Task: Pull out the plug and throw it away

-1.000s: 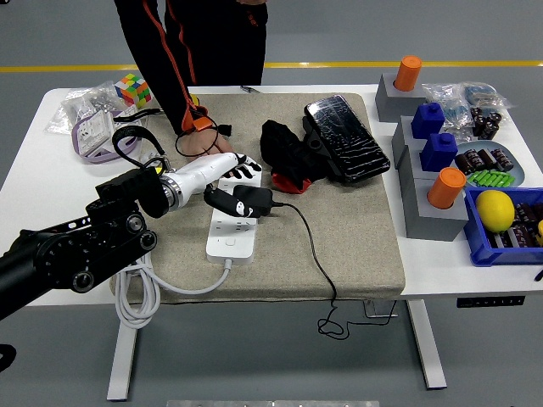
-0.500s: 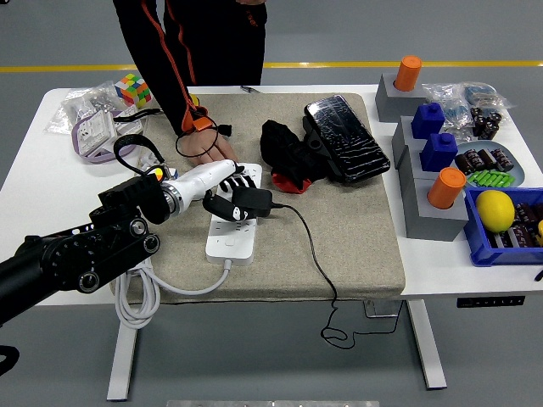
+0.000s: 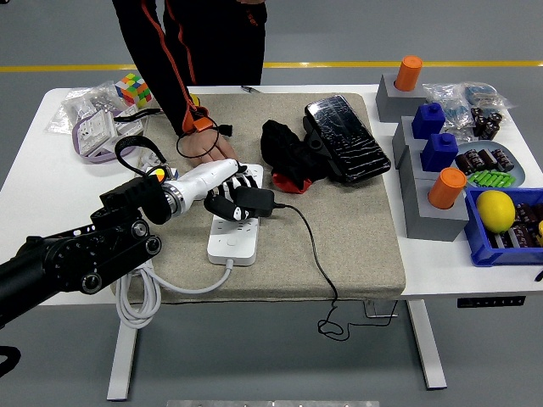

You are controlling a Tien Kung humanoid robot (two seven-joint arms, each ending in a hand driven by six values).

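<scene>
Plug (image 3: 252,200): black adapter seated on white power strip (image 3: 234,236), near the table's (image 3: 34,165) middle; prongs hidden. Left robot hand (image 3: 227,192): dark fingers curled round the plug's left end, partly covering it. Person's hand (image 3: 206,146): resting just beyond the strip.

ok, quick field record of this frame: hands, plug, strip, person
left hand: fingers curled on the black plug adapter
right hand: not in view
plug adapter: seated on the white power strip, black cable trailing off the table's front edge
power strip: lying on the beige mat
person's hand: resting on the mat at the strip's far end
</scene>
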